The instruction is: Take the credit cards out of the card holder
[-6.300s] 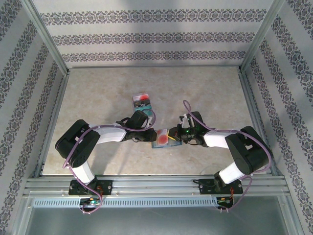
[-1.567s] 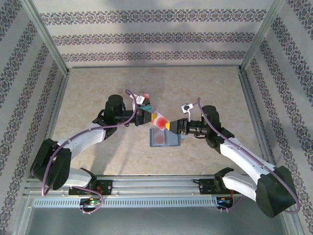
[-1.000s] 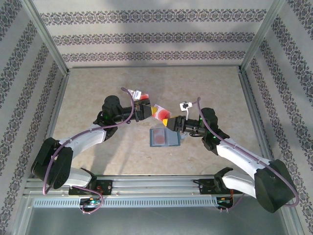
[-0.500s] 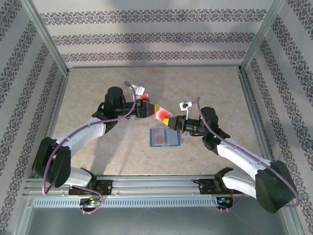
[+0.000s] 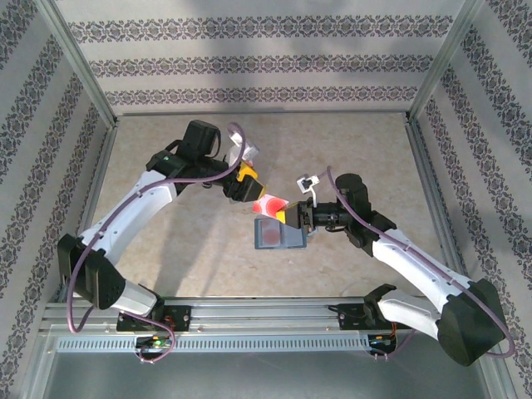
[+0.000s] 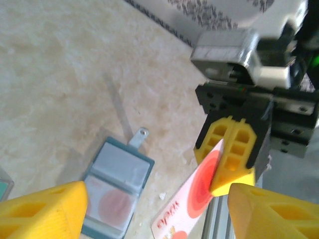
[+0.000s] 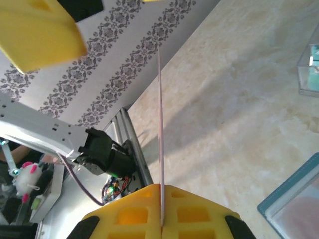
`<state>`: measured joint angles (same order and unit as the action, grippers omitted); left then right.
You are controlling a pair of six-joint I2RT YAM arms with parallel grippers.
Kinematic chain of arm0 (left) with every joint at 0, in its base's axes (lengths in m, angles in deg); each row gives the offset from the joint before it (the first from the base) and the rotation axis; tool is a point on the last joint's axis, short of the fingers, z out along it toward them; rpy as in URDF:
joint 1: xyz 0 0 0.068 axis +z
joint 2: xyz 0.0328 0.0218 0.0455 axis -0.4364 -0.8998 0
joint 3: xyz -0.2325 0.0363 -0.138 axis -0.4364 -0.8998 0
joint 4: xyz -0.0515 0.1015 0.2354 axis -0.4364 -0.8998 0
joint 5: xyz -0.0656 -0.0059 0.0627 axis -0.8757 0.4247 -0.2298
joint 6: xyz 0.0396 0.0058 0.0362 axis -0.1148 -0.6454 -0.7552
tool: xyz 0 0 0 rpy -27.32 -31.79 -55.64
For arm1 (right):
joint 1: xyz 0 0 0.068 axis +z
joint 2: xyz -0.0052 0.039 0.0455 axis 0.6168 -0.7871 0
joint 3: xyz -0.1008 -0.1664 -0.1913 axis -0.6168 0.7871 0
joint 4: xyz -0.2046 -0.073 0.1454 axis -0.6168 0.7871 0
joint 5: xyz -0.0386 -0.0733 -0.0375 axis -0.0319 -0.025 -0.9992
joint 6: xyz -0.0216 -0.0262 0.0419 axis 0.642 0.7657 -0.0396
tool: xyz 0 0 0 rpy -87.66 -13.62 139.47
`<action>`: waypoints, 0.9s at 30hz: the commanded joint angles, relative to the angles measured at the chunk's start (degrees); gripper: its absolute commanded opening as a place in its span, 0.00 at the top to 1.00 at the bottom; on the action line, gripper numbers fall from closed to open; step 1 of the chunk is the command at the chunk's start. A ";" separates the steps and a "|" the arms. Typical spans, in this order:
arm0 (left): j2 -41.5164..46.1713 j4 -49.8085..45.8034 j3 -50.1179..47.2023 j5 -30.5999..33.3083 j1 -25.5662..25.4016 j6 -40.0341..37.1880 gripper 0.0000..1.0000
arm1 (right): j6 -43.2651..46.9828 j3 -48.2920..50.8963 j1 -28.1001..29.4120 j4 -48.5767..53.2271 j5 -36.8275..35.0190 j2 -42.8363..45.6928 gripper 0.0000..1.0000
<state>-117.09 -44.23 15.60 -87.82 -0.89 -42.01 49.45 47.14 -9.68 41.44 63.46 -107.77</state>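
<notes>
The slate-blue fabric folding card holder (image 5: pixel 279 235) is lying open on the beige marbled tabletop (image 5: pixel 146 145). It is holding a pinkish card with a red disc (image 6: pixel 112 205) in one pocket and nothing in the other. Above it, the right pincer (image 5: pixel 288 216) is pinching a white-and-red plastic card (image 5: pixel 271 205). The left pincer (image 5: pixel 249 184) is hanging spread just beside that card. A clear box (image 7: pixel 309 64) is holding something teal.
</notes>
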 commanded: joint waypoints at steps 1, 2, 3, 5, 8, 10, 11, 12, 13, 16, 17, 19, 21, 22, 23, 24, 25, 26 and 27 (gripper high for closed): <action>-3.10 -11.31 3.34 0.53 -2.42 -8.90 0.27 | 3.78 -2.65 1.08 3.47 2.86 -1.03 1.00; -4.10 -12.68 4.29 0.42 -2.96 -9.84 0.28 | 4.14 -2.95 1.27 3.86 2.86 -1.38 1.00; -4.98 -13.57 4.91 0.04 -3.39 -10.86 0.29 | 4.28 -3.19 1.39 4.11 2.93 -1.74 1.00; -6.10 -15.03 5.84 -1.11 -3.65 -12.52 0.33 | 4.55 -3.50 1.48 4.51 3.08 -2.18 1.00; -6.79 -16.33 6.03 -2.15 -3.79 -14.21 0.44 | 4.89 -3.68 1.48 4.64 3.02 -2.29 1.00; -6.88 -16.57 5.97 -2.80 -3.75 -14.88 0.53 | 4.92 -3.81 1.40 4.77 3.16 -2.29 1.00; -6.88 -16.52 5.87 -3.24 -3.77 -15.15 0.59 | 5.05 -3.90 1.39 4.82 3.14 -2.29 1.00; -6.97 -16.65 5.85 -3.84 -3.79 -15.54 0.63 | 5.21 -4.01 1.35 4.88 3.14 -2.38 1.00; -7.13 -16.69 5.77 -4.55 -3.75 -15.94 0.69 | 5.25 -4.11 1.30 4.95 3.23 -2.46 1.00; -7.27 -16.62 5.44 -5.72 -3.65 -16.63 0.88 | 5.51 -4.38 0.97 5.04 3.23 -2.88 1.00; -7.17 -16.45 5.22 -5.85 -3.68 -16.70 0.92 | 5.58 -4.38 0.86 5.12 3.23 -2.95 1.00; -6.76 -15.16 4.55 -5.58 -3.36 -16.19 1.00 | 5.79 -4.30 0.39 5.38 2.41 -2.83 0.90; -5.86 -13.02 3.48 -4.82 -2.70 -15.01 1.00 | 5.87 -3.86 -0.16 5.77 0.64 -2.17 0.74; -5.03 -10.62 2.46 -3.76 -1.96 -13.50 1.00 | 5.94 -3.56 -0.53 6.12 -1.28 -1.59 0.67; -4.02 -7.89 1.21 -2.48 -1.16 -11.80 1.00 | 5.96 -3.29 -0.82 6.58 -3.52 -0.91 0.66; -2.83 -3.59 -0.67 -0.41 0.09 -9.57 1.00 | 5.91 -2.95 -1.19 7.55 -7.59 0.00 0.60; -1.12 1.68 -2.97 2.70 1.49 -6.66 1.00 | 5.38 -2.66 -1.63 9.13 -13.41 1.02 0.51; 0.03 5.88 -5.00 5.38 2.77 -4.69 1.00 | 4.95 -2.25 -2.04 9.95 -17.15 1.79 0.49; 1.01 10.65 -7.09 6.75 4.35 -3.63 1.00 | 4.49 -1.85 -2.57 10.54 -19.57 2.45 0.45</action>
<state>-119.54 -47.83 12.03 -87.88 -0.08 -51.50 54.33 45.00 -11.12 49.77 54.81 -107.90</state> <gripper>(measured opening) 0.044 0.535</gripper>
